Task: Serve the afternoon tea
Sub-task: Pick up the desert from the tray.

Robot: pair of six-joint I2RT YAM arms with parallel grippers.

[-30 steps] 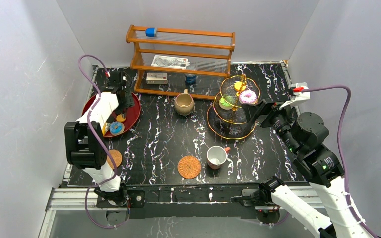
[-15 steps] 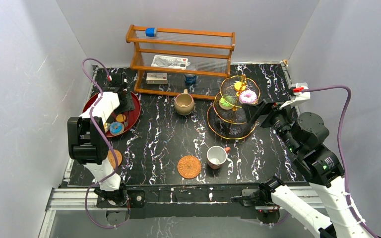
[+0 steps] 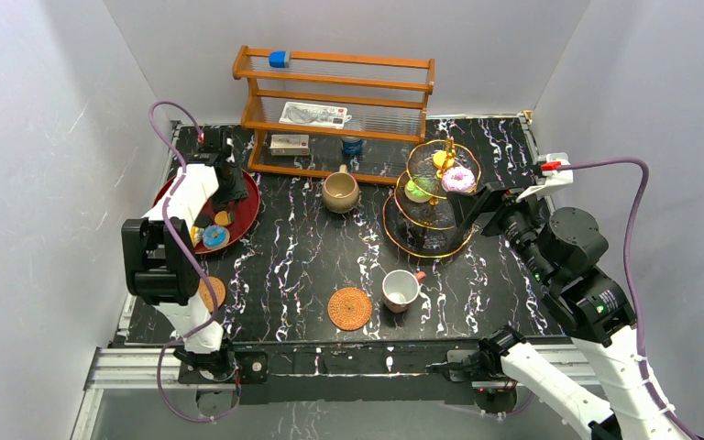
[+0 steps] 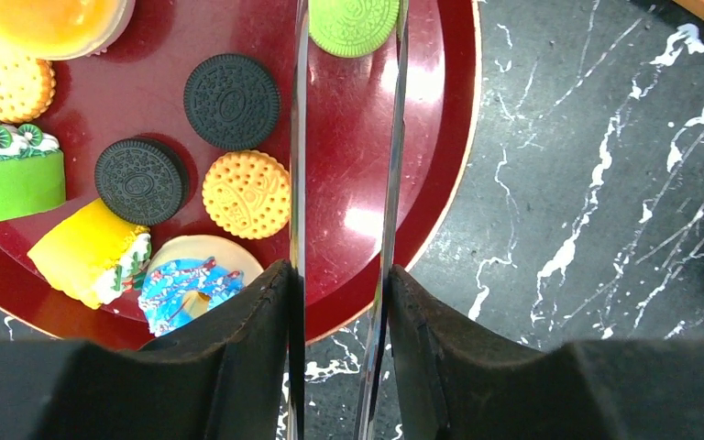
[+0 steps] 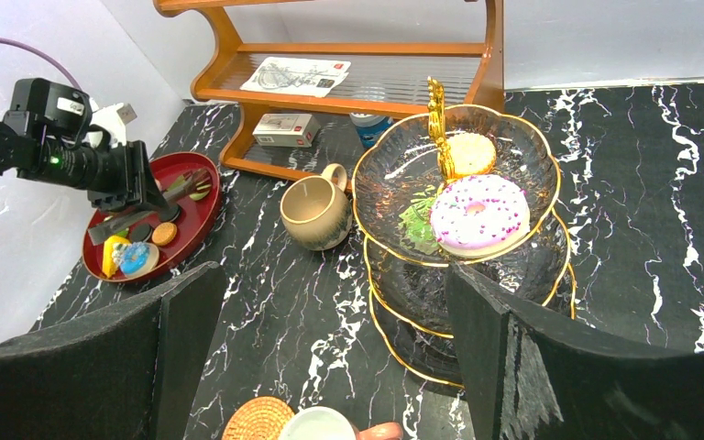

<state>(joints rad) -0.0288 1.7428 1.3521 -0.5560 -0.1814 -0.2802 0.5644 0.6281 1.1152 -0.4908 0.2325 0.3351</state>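
My left gripper [image 3: 227, 186] is over the red tray [image 3: 249, 209], shut on thin metal tongs [image 4: 390, 137]. The tong blades reach towards a green cookie [image 4: 353, 23]. The tray [image 4: 348, 183] also holds black cookies [image 4: 231, 101], a tan cookie [image 4: 246, 193], a blue-iced doughnut [image 4: 183, 284] and cake slices [image 4: 87, 266]. The gold-rimmed glass stand [image 3: 431, 236] carries a pink doughnut [image 5: 478, 213] and other toy pastries. My right gripper [image 5: 335, 275] is open and empty, just right of the stand. The tan mug [image 3: 339, 192] stands mid-table. The white red-handled cup [image 3: 401, 290] sits beside one woven coaster [image 3: 349, 308].
A second woven coaster [image 3: 211, 293] lies near the left arm's base. The wooden rack [image 3: 335, 110] with boxes and a can stands along the back edge, behind the mug and the stand. White walls close in the table on both sides.
My left arm has shifted slightly over the red tray, still holding the tongs. The right arm and the table's objects have not moved.
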